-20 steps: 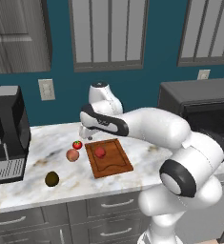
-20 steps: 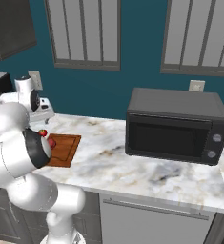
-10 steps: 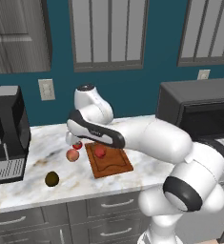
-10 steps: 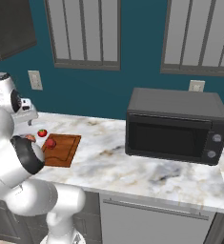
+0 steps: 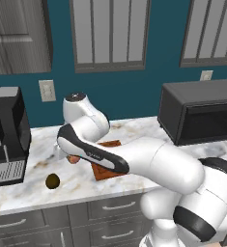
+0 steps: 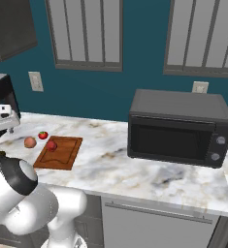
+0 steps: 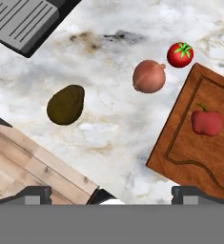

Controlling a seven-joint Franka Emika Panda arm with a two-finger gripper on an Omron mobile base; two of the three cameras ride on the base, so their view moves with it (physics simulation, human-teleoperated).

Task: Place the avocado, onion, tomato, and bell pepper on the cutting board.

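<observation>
Bell pepper [image 7: 207, 122] sits on the cutting board [image 7: 213, 157]; fingers [image 7: 33, 195] spread wide, empty, should drop onto the avocado [image 7: 66, 105] next.

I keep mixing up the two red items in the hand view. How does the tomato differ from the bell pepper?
The tomato is round, bright red, with a green leafy top; the bell pepper is blockier, duller red, with a thin stem. The tomato looks a bit smaller than the bell pepper. The tomato sits on the marble counter just off the board's corner; the bell pepper lies on the cutting board. Both are small red produce.
</observation>
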